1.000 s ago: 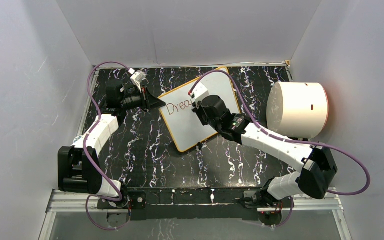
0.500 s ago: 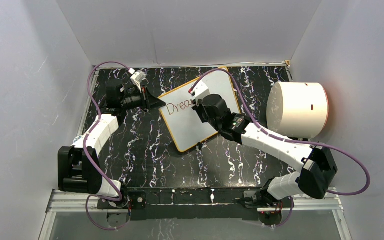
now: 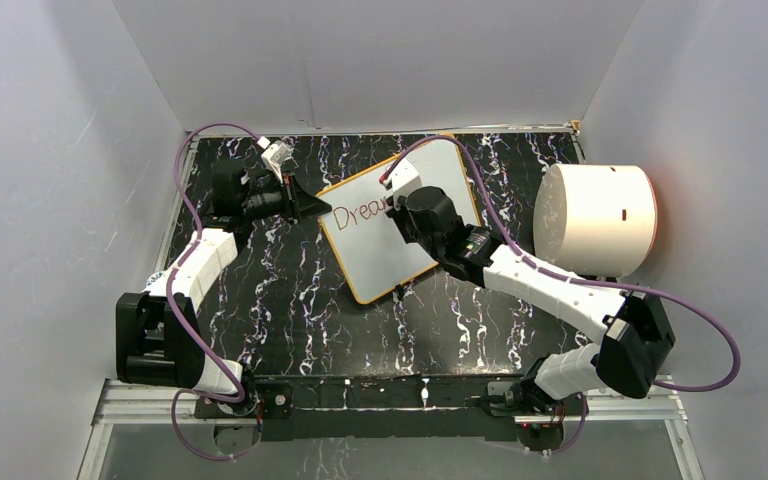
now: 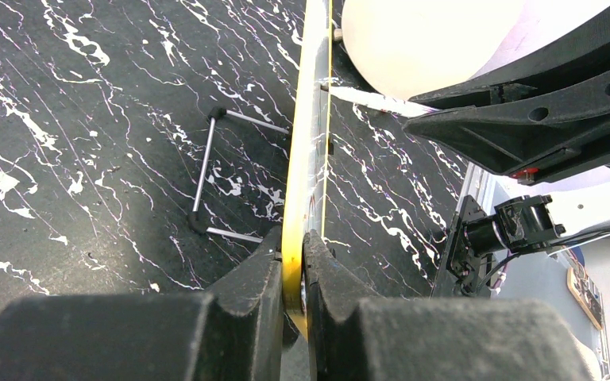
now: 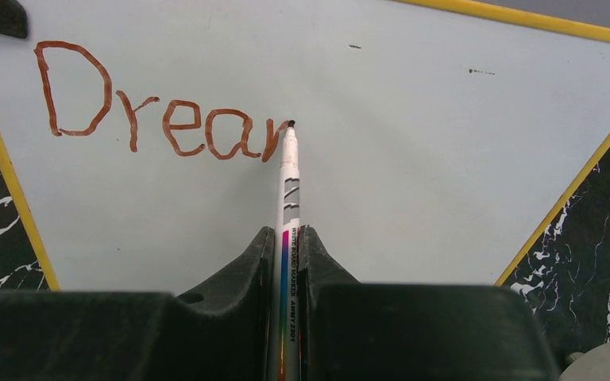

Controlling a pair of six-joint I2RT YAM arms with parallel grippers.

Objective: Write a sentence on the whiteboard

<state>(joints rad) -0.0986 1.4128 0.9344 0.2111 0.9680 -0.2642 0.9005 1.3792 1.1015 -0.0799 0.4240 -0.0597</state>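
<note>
The whiteboard point(image 3: 380, 258), white with a yellow rim, stands at an angle on the black marbled table. My left gripper point(image 3: 316, 205) is shut on its left rim, which the left wrist view shows edge-on as a yellow strip point(image 4: 306, 151) pinched between the fingers point(image 4: 294, 255). My right gripper point(image 5: 286, 238) is shut on a white marker point(image 5: 287, 186) over the board point(image 5: 429, 167). The marker's tip touches the surface at the end of red-brown writing that reads "Drea" plus one partial letter point(image 5: 274, 143). From above, the right wrist point(image 3: 422, 212) hides the marker.
A big white cylinder point(image 3: 596, 220) lies on its side at the table's right edge. A thin wire stand point(image 4: 204, 171) props up the board from behind. Grey walls close in the back and both sides.
The right wrist has shifted slightly up and to the right along the board, and the writing has grown by a short stroke after "Drea". The left arm has not moved.
</note>
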